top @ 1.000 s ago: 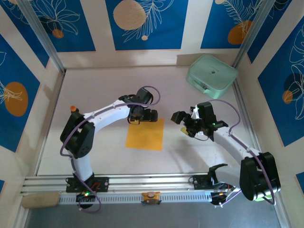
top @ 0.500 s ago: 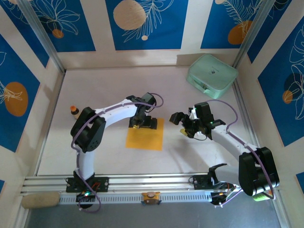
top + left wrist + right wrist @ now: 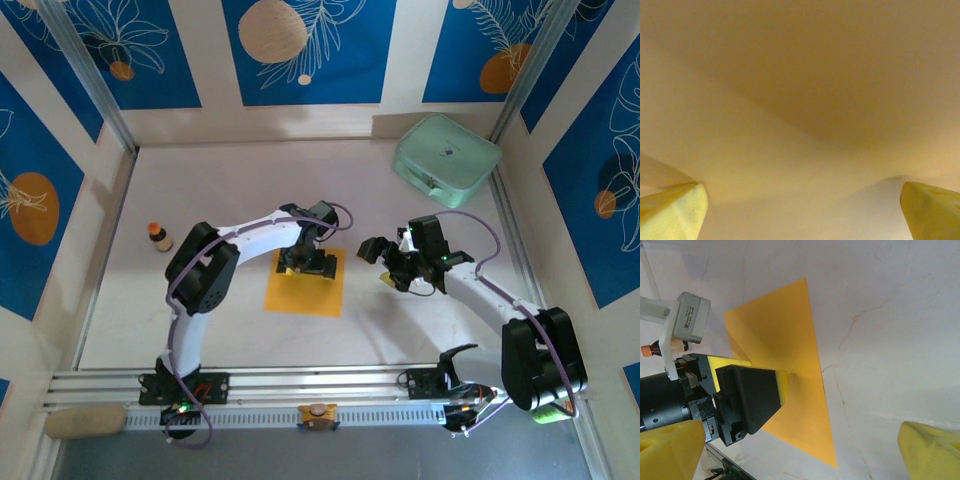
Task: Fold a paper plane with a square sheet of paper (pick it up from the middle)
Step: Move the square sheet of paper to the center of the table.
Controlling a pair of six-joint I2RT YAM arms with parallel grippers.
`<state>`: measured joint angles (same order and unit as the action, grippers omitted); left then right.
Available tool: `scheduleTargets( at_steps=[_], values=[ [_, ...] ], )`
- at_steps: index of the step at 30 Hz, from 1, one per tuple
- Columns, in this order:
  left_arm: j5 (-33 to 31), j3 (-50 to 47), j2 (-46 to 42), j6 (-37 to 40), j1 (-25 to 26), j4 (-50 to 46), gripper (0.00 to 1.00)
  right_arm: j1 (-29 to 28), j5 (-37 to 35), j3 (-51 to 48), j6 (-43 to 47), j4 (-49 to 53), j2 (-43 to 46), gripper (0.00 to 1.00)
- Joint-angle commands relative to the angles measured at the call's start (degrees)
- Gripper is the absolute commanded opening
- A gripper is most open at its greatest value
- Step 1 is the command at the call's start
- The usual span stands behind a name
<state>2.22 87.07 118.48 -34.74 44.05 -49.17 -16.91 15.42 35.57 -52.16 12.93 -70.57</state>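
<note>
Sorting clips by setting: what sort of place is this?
Probably a robot test cell: a table walled by blue leaf-print panels, an aluminium rail along its near edge, left arm and right arm bolted there.

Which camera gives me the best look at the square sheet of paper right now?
Top external: the square sheet of paper lies flat, outline nearly whole, left gripper over its far edge. Right wrist shows it oblique, partly covered; left wrist, a blurred close-up.

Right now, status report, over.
Left end effector open, low over the square sheet of paper. Right end effector open, beside it. Nothing blocking.
</note>
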Motion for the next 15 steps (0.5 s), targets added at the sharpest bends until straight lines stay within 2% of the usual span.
scheduleTargets(
  at_steps=[1, 15],
  values=[
    [-1.46, 1.88, 0.79, -1.45, 0.79, -2.78, 0.98, 0.18, 0.29, 1.16, -0.49, 1.05, -0.67, 0.99],
    [-3.69, 3.72, 2.98, -3.94, 0.95, -4.45, 1.00, 0.19, 0.80, 1.60, -0.57, 0.56, -2.46, 0.99]
  ],
)
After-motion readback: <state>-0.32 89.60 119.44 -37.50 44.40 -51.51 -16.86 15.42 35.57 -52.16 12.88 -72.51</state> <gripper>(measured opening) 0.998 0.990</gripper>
